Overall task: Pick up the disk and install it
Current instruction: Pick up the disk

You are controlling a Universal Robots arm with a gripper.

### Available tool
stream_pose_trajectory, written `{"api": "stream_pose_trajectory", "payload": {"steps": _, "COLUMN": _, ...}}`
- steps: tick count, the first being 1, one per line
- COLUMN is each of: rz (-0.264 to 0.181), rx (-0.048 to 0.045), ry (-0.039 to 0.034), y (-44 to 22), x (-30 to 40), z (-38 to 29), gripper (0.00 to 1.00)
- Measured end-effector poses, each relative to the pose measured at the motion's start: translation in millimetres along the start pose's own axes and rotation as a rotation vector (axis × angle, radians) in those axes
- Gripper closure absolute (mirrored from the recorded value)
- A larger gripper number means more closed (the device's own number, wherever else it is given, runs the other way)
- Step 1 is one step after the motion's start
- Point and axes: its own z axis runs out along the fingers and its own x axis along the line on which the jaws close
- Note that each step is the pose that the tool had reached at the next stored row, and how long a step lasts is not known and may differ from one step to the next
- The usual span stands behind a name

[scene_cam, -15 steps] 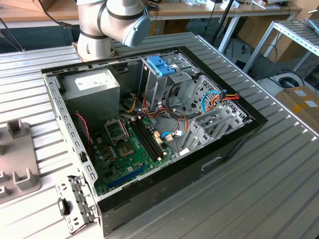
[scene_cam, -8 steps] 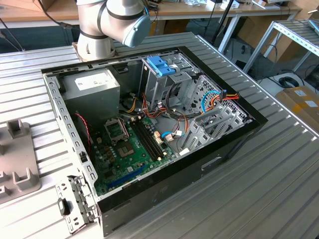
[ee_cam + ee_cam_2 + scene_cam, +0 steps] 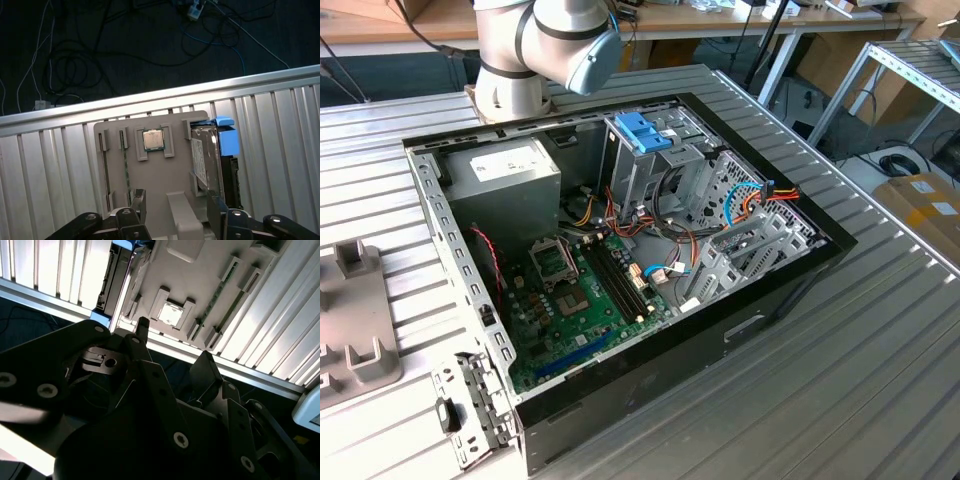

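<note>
**Spread fingers hovering over the parts tray, disk standing in its slot**

The black gripper (image 3: 176, 202) is hanging above the pale grey moulded plastic tray (image 3: 170, 175), which is lying on the ribbed aluminium table (image 3: 50, 170). In the first wrist view its two fingers (image 3: 138, 200) are standing spread apart and gripping nothing, with the tray's middle showing between them.

The disk (image 3: 206, 160), a flat dark grey metal drive with a white label, is standing on edge in a slot along one side of the tray. Its light blue plastic bracket (image 3: 227, 137) is sticking out past the tray's corner. A square silver processor chip (image 3: 152, 139) is sitting in a pocket near the middle of one edge of the tray. Thin green memory sticks (image 3: 125, 162) are resting in slots on the side of the tray opposite the disk.

In the exterior view, the open black computer case (image 3: 720, 330) is lying on the table near the tray, with a bare blue plastic caddy handle (image 3: 645, 130) showing at its metal drive cage.

The step in hand looks like the approach to the grasp, and nothing has been lifted yet. As I judge it, the gap between the fingers is sitting over the tray's middle rather than over the disk, with one finger close beside the drive. Doing this well probably means:

- centring the gap over the disk's upper edge;
- keeping the finger faces parallel to its two broad sides;
- descending straight along the slot, so that neither finger is catching the tray's ribs or the bracket;
- pressing on the metal body rather than the blue plastic, which is likely to flex.
</note>
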Motion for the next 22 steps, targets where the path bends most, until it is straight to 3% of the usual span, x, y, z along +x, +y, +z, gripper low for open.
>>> {"api": "stream_pose_trajectory", "payload": {"steps": 22, "rz": 0.0, "rx": -0.0002, "ry": -0.0002, "y": 3.5, "x": 0.4, "z": 4.5, "gripper": 0.4}}
